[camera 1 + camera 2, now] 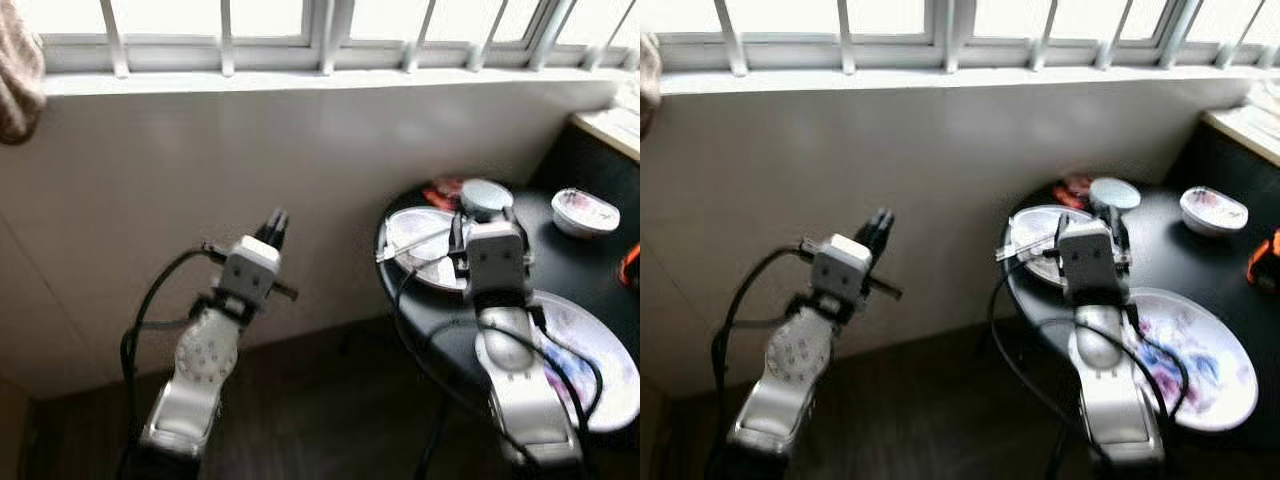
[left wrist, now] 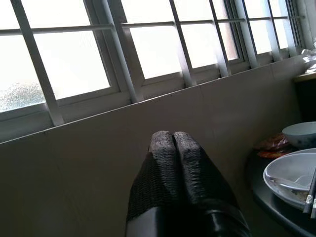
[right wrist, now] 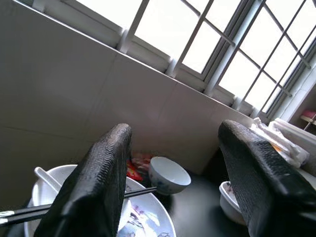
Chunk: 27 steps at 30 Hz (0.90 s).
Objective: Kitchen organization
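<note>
A round black table (image 1: 560, 262) stands at the right below the window. On it lies a white plate (image 1: 418, 228) with black chopsticks (image 3: 29, 211) and a white spoon (image 3: 44, 177) across it. Behind the plate stands a small pale bowl (image 3: 169, 175), with a red packet (image 1: 440, 190) beside it. My right gripper (image 3: 175, 131) hovers open above the plate, pointing toward the bowl, with nothing between its fingers. My left gripper (image 2: 173, 136) is shut and empty, raised in front of the white wall to the left of the table.
A large patterned plate (image 1: 590, 350) lies at the table's near right under my right arm. A second white bowl (image 1: 585, 212) sits far right, an orange object (image 1: 630, 262) at the edge. A cloth (image 1: 18, 70) hangs top left. Dark floor lies below.
</note>
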### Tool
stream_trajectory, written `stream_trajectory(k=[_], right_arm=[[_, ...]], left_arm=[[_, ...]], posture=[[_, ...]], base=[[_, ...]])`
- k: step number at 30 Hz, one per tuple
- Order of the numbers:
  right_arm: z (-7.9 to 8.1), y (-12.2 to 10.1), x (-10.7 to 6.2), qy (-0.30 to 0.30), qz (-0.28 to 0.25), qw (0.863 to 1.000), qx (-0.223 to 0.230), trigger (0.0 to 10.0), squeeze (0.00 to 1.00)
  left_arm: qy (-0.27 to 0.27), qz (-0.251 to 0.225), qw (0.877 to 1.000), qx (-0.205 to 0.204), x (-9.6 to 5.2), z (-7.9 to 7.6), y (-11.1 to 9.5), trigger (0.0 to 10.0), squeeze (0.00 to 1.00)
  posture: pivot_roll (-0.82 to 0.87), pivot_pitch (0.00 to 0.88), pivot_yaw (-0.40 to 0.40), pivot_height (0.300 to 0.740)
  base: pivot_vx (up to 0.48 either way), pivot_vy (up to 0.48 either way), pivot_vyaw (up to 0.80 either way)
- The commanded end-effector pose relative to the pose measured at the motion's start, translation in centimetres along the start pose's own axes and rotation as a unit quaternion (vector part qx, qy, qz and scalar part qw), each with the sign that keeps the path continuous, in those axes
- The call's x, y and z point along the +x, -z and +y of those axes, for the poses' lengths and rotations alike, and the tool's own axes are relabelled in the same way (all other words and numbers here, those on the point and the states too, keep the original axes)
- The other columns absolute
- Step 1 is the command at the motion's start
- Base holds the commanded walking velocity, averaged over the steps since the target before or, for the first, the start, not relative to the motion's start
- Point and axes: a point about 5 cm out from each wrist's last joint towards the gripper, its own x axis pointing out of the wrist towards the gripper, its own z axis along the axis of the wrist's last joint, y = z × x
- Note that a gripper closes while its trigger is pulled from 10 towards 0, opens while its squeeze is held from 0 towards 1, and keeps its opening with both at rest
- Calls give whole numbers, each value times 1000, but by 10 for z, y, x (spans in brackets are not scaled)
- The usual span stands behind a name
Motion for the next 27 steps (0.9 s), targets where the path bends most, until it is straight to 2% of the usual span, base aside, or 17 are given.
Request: stream_trajectory(k=[1, 4, 6, 8, 9, 13, 19, 21, 23, 27], right_arm=[[-6, 7, 1, 7, 25, 1000, 4, 10000, 0], [-4, 10, 0, -2, 45, 999, 18, 10000, 0], [-1, 14, 0, -9, 78, 996, 44, 10000, 0], [0, 14, 0, -9, 82, 996, 47, 10000, 0], [3, 14, -2, -11, 107, 993, 46, 10000, 0], [11, 18, -7, -30, 140, 988, 59, 10000, 0], [16, 21, -9, -53, 150, 985, 59, 10000, 0], [16, 24, -9, -53, 158, 984, 55, 10000, 0], [15, 26, -8, -52, 166, 983, 49, 10000, 0], [15, 27, -9, -53, 173, 983, 46, 10000, 0]], left_arm=[[8, -6, 1000, -8, 3, -8, -3, 10000, 0], [7, -6, 1000, -9, 3, -8, -3, 10000, 0], [8, -5, 1000, -9, 3, -8, -3, 10000, 0], [8, -4, 1000, -9, 3, -8, -3, 10000, 0], [8, -3, 1000, -9, 2, -8, -2, 10000, 0], [8, -1, 1000, -9, 2, -8, -1, 10000, 0], [7, 0, 1000, -14, 2, -8, -1, 10000, 0], [4, 8, 1000, -26, 2, -7, 1, 10000, 0], [6, 13, 999, -40, 3, -7, 2, 10000, 0], [12, 14, 999, -39, 4, -9, 2, 10000, 0]], posture=[[-48, 0, -82, 740], [-47, 0, -83, 740], [-47, 0, -83, 740], [-47, 0, -83, 740], [-51, 0, -83, 740], [-51, 0, -83, 740], [-50, 0, -83, 740], [-47, 0, -82, 740], [-47, 0, -82, 740], [-45, 0, -83, 740]], base=[[0, 0, 0], [0, 0, 0], [0, 0, 0], [0, 0, 0], [0, 0, 0], [0, 0, 0], [0, 0, 0], [0, 0, 0], [0, 330, 0], [0, 480, 0]])
